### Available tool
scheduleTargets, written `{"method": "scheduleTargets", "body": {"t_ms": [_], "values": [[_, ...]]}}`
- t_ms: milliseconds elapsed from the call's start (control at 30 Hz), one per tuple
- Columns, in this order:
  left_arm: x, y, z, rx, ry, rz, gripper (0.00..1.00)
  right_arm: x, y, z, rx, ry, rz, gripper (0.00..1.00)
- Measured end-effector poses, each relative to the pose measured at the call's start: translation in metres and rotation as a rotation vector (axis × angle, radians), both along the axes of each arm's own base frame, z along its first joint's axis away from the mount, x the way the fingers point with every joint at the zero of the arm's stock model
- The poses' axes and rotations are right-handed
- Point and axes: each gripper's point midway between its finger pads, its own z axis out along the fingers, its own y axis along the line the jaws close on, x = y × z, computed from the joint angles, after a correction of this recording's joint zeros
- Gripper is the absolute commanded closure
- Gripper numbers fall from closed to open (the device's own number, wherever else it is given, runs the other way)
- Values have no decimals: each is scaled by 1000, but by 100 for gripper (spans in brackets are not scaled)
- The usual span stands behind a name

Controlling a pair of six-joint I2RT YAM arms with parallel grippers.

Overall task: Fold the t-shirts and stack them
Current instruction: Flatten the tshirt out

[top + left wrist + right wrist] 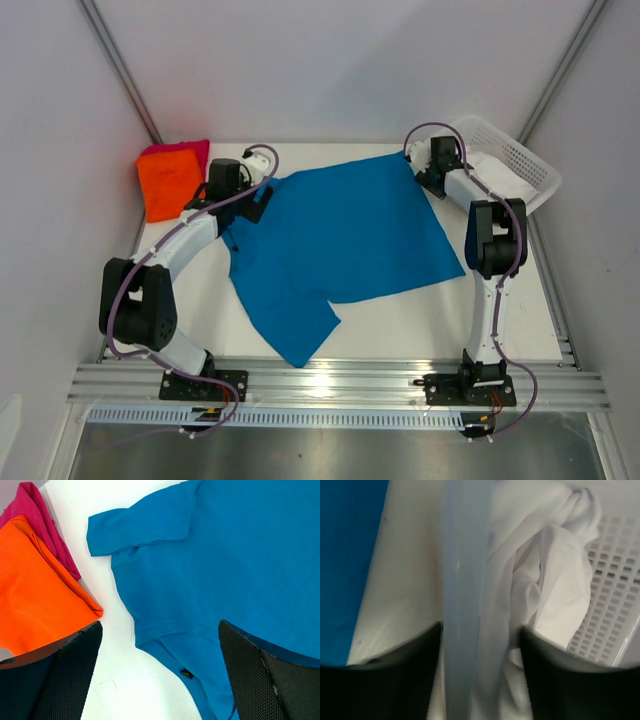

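A bright blue t-shirt [340, 240] lies spread flat in the middle of the table, and it also shows in the left wrist view [225, 555]. A folded orange t-shirt [165, 185] lies at the back left on a pinkish-red t-shirt [192, 150]. Both show in the left wrist view, the orange one [35, 595] over the pinkish-red one [35, 515]. My left gripper [160, 680] is wide open and empty above the blue shirt's collar, next to the orange shirt. My right gripper [480, 680] is at the blue shirt's far right corner, its jaws apart astride the white basket's rim [465, 605].
The white lattice basket [525, 165] stands at the back right and holds crumpled white cloth [545, 590]. Grey walls close in on both sides. A metal rail [330, 385] runs along the near edge by the arm bases.
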Motion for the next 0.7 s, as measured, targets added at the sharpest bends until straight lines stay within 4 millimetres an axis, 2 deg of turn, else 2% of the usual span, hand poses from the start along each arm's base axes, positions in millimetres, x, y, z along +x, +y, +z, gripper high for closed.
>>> {"method": "scheduleTargets", "body": {"t_ms": [100, 133, 367, 500, 700], "values": [[0, 0, -1, 0, 2, 0, 1, 1, -1, 4, 9, 6, 1, 87], [0, 0, -1, 0, 3, 0, 1, 3, 1, 7, 19, -6, -4, 100], [-1, 0, -8, 4, 23, 0, 1, 9, 6, 7, 69, 10, -61, 100], [-1, 0, -8, 4, 24, -1, 1, 19, 19, 6, 106, 38, -91, 100], [-1, 0, -8, 4, 24, -1, 1, 23, 40, 5, 149, 48, -142, 100]]}}
